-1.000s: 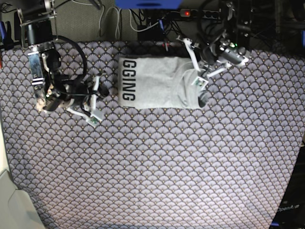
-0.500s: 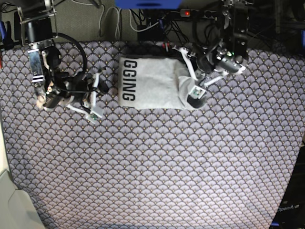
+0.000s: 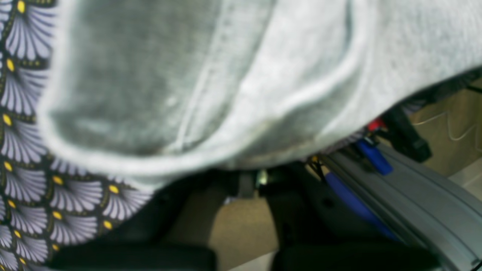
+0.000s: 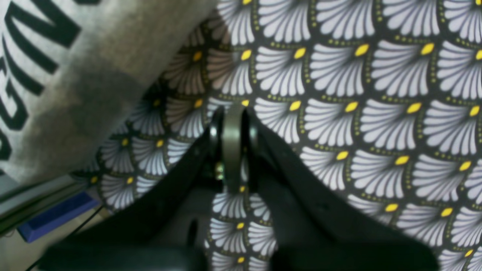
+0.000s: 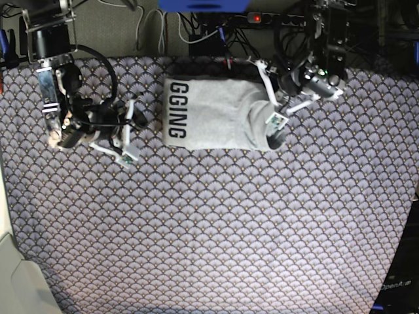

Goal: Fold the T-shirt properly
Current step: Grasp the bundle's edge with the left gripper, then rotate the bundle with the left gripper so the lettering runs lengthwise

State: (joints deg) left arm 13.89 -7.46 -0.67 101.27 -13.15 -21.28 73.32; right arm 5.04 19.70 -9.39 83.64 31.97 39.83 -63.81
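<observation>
Across the near half of the base view, a tablecloth (image 5: 216, 242) printed with purple-grey fan scales and small yellow dots covers the table, bare of objects down to its near edge. At the near left corner a pale, beige surface (image 5: 13, 275) shows beside the cloth, and at the near right edge faint white lettering on a dark part reads roughly "OpenArm", hard to make out.

Farther back, left of centre, the right gripper (image 5: 127, 134) hangs over bare cloth just left of the shirt, not touching it; the right wrist view shows its black fingers (image 4: 226, 124) pressed together with nothing between them.

Beyond, the T-shirt (image 5: 213, 121) lies folded into a compact grey rectangle near the far edge of the table, with black block letters "GGING" running along its left end. The left gripper (image 5: 273, 124) sits at the shirt's right end, where a fold of grey fabric bulges; its jaws are closed, though whether they pinch fabric cannot be told.

Behind the table run black cables and a power strip with a red light (image 5: 256, 18).
</observation>
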